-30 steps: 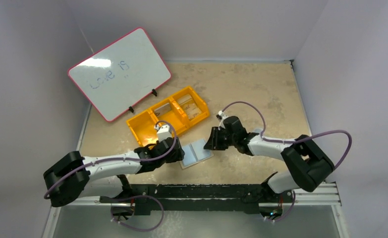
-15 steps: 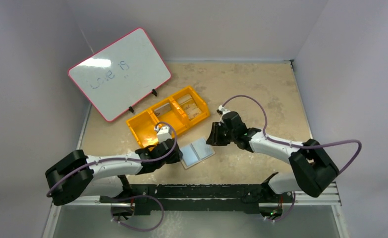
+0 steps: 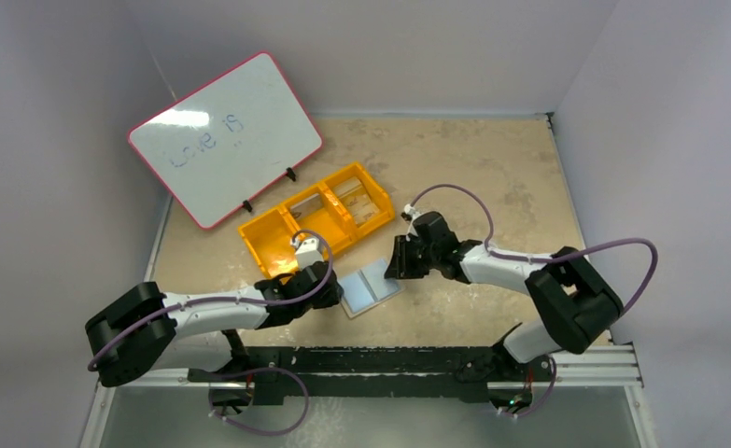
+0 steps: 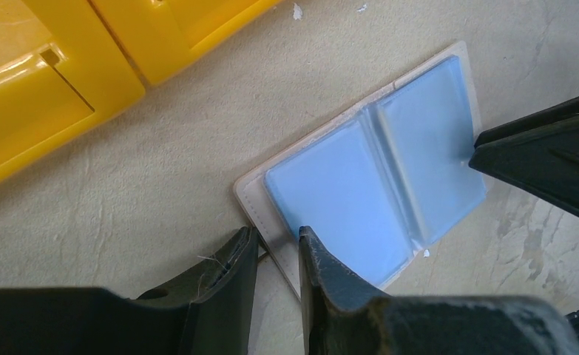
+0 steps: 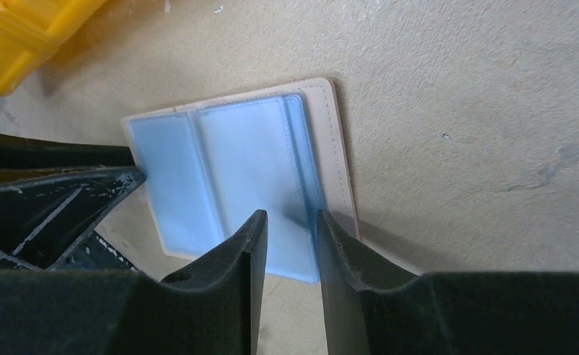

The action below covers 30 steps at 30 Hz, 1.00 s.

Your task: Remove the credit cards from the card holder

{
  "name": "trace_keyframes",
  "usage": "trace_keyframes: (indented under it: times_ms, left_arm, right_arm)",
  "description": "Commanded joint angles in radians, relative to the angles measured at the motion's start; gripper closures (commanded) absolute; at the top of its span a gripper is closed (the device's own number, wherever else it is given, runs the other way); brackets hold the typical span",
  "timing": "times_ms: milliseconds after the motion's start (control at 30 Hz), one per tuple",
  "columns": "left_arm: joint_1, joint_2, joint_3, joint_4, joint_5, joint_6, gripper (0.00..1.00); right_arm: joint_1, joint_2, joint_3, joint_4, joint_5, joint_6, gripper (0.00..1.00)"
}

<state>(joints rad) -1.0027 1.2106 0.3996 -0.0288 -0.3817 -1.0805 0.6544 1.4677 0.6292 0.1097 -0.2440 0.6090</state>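
The card holder (image 3: 371, 287) lies open and flat on the table, showing two light-blue panels edged in tan; it also shows in the left wrist view (image 4: 367, 185) and the right wrist view (image 5: 234, 170). No card shows apart from it. My left gripper (image 3: 333, 291) is at its left edge. The jaws (image 4: 279, 238) are nearly closed with the tan edge between them. My right gripper (image 3: 396, 269) is over the right panel. Its jaws (image 5: 291, 218) stand a little apart, tips at the blue pocket, with nothing clearly held between them.
A yellow three-compartment bin (image 3: 277, 233) stands just behind the holder and the left gripper. A pink-rimmed whiteboard (image 3: 226, 140) leans at the back left. Grey walls close the table on three sides.
My right gripper has stayed about where it was, at the holder's right side. The left gripper and the holder have stayed almost in place.
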Motion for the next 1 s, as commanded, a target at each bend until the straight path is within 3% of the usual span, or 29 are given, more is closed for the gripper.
trace_keyframes:
  times_ms: [0,367,733,967]
  left_arm:
    - [-0.005,-0.002,0.002,0.008,-0.013,0.004,0.74]
    - [-0.005,-0.001,0.014,0.003,-0.016,0.011,0.78]
    - [-0.004,-0.036,0.014,-0.012,-0.058,-0.002,0.78]
    - [-0.005,-0.104,-0.004,-0.051,-0.101,-0.025,0.77]
  right_arm:
    - [0.004,0.027,-0.015,0.058,-0.055,-0.010,0.67]
    - [0.021,0.034,-0.010,0.110,-0.145,-0.025,0.77]
    - [0.074,0.042,0.058,0.189,-0.325,-0.012,0.71]
    - [0.126,0.062,0.121,0.148,-0.311,-0.043,0.66]
